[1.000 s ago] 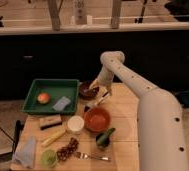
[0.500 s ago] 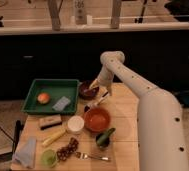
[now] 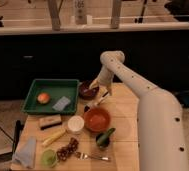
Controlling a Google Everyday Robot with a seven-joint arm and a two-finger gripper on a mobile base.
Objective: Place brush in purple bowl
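Gripper: we see the gripper (image 3: 99,89) at frame centre, just right of the purple bowl (image 3: 87,89); we cannot tell its state.
Brush: the brush (image 3: 98,100) slants below the gripper, long axis running lower left to upper right.
Bowl from brush: up and left, close by.
Next move: we judge a short shift leftward.

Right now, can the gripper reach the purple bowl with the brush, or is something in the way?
Probably yes. The gripper hangs just to the right of the purple bowl, near its rim, with the brush slanting down below it. Nothing stands between them; the orange-red bowl lies nearer the camera, out of the path.
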